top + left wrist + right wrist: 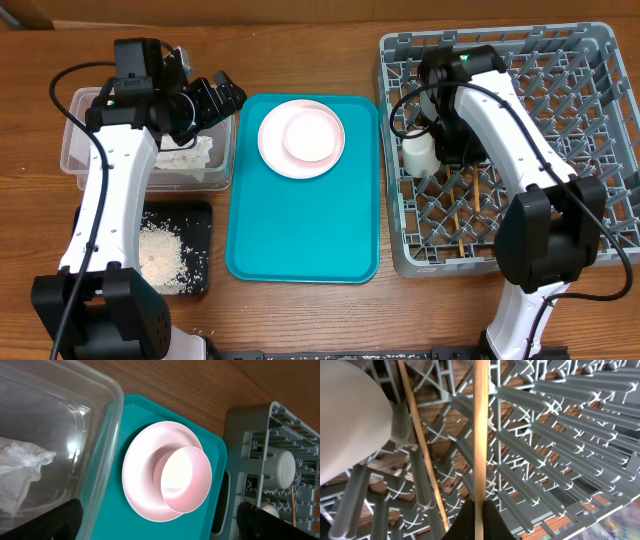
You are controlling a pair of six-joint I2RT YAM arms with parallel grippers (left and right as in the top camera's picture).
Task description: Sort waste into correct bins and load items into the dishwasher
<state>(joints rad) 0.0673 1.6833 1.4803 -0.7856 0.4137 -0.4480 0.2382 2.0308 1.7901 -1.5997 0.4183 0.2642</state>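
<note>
My right gripper (479, 505) is shut on a wooden chopstick (480, 430), which runs straight up over the lattice floor of the grey dishwasher rack (590, 120). A second chopstick (420, 440) lies slanted on the rack beside a white cup (420, 152). My left gripper (157, 527) hangs open and holds nothing. It is above the right edge of the clear tub, by the far left corner of the teal tray. The pink bowl (187, 480) sits on the pink plate (137, 475). Crumpled white tissue (20, 467) lies in the clear tub. Rice grains (160, 255) are scattered in the black tray (200, 225).
The teal tray (300, 230) lies between the bins and the rack on the wooden table (320, 320). The rack's upright pegs (560, 425) crowd round my right gripper. A few rice grains lie on the table below the black tray.
</note>
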